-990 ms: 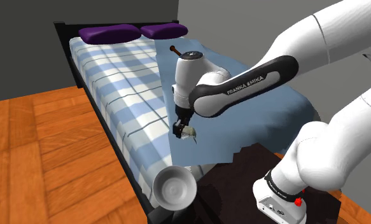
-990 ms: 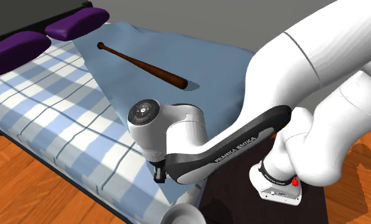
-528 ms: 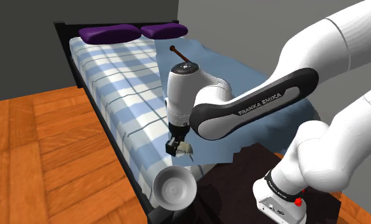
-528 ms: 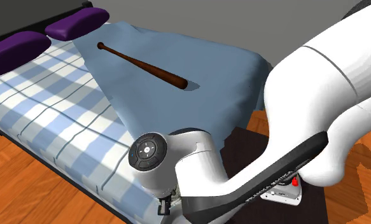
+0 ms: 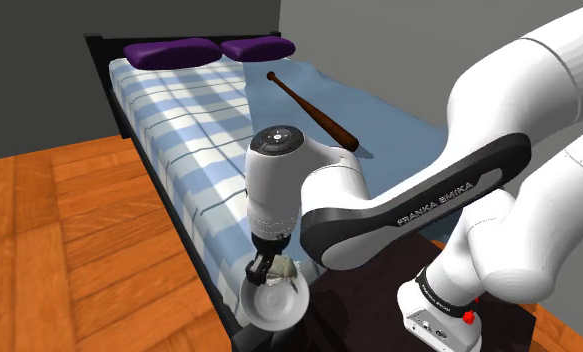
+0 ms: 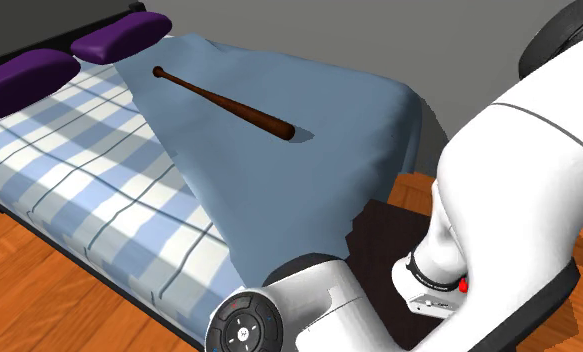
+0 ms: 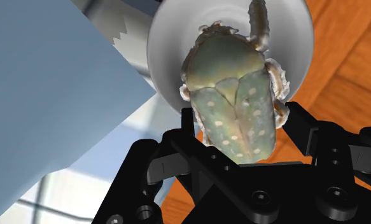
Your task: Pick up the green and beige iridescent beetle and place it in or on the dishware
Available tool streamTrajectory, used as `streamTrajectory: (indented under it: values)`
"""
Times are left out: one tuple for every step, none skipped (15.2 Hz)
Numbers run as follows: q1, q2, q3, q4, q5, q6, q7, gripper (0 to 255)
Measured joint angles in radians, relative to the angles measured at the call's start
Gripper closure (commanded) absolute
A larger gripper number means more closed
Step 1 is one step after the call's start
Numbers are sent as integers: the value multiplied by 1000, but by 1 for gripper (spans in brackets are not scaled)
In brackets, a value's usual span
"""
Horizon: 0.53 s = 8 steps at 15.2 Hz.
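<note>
Floorboards point(image 5: 39, 230) of orange wood at the shoulder view's left. Next to them a bed point(image 5: 164, 110) under a blue-and-white checked cover point(image 5: 194, 165), with a purple pillow point(image 5: 169, 52) and a second pillow point(image 5: 257, 46) at the far end.

Just off the bed's near corner, a pale grey bowl point(image 5: 272, 308), upright, mouth upward. Directly above it the claw point(image 5: 267, 268), hanging from the white arm point(image 5: 279, 190) and clamped on the beetle point(image 5: 285, 270). Beetle low over the bowl, overlapping the rim's upper edge in this view. Cannot tell whether it touches the bowl.

In the wrist view, claw point(image 7: 241, 124) pinching the beetle point(image 7: 231, 95) at its rear half between two black fingers point(image 7: 185, 137). Pale green wing cases dotted with beige, a green-beige shield ahead of them, one leg stretched forward. Beyond the beetle, the bowl point(image 7: 168, 44) with its hollow facing the claw. Blanket point(image 7: 50, 83) to one side, floorboards point(image 7: 349, 57) to the other.

Further right in the shoulder view, a dark brown bat point(image 5: 314, 108) lying aslant on a plain blue blanket point(image 5: 399, 130) spread over that side of the bed. Below, a dark stand point(image 5: 369, 300) carrying the arm's base point(image 5: 434, 305), marked by a red button point(image 5: 466, 318).

In the second exterior view, from its left: purple pillow point(image 6: 24, 78), second pillow point(image 6: 119, 38), checked cover point(image 6: 79, 170), bat point(image 6: 224, 103) on the blanket point(image 6: 309, 160), a round arm joint point(image 6: 244, 325) at the lower edge, then the base point(image 6: 429, 280).
</note>
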Motion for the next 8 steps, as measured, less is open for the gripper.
streamTrajectory:
  values:
    - [1, 9, 4, -5, -3, 13, 9, 255]
    - [1, 19, 5, -10, -8, 27, 14, 255]
    - [1, 30, 8, -16, -14, 43, 20, 255]
    - [0, 44, 9, -19, -21, 59, 27, 255]
    - [0, 52, 11, -24, -26, 72, 32, 255]
    - [-1, 63, 11, -28, -32, 85, 37, 255]
    - [-2, 73, 12, -34, -38, 100, 42, 255]
    - [-2, 86, 13, -36, -46, 115, 49, 255]
